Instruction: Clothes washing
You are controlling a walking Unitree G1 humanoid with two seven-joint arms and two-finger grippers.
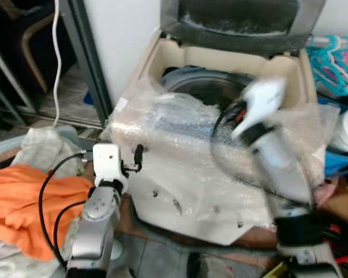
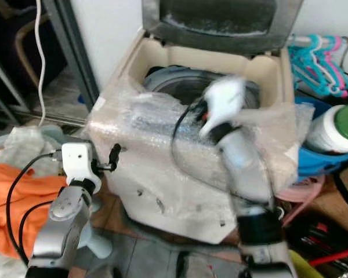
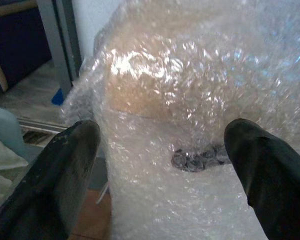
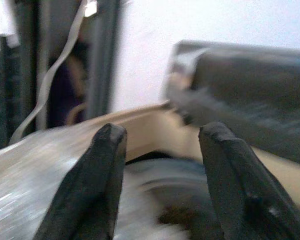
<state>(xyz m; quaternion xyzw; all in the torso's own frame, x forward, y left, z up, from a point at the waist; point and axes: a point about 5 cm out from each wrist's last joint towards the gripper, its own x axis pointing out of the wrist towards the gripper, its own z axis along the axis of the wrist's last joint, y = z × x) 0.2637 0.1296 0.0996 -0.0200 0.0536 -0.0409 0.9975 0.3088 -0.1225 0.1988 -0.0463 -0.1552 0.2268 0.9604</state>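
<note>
**Right arm over the open washer, clothes heaped at lower left**

A cream top-loading washing machine stands in the middle of the head views, its front and top edge draped in bubble wrap and its grey lid raised at the top of the frame. The dark drum shows just below the lid.

The right arm, blurred, reaches up from the lower right toward the centre, its white wrist hanging above the drum's near rim. In the right wrist view the right gripper has its two black fingers apart with nothing between them, looking across the machine's rim toward the lid.

The left gripper sits at lower left, close against the wrapped front corner of the machine. Its wrist view shows the fingers spread wide, only bubble wrap in the gap.

The laundry lies at the far left edge: an orange garment heaped beside a pale cloth, just left of the left arm and well apart from the right gripper. Turquoise hangers and a white green-capped bottle crowd the upper right.
</note>
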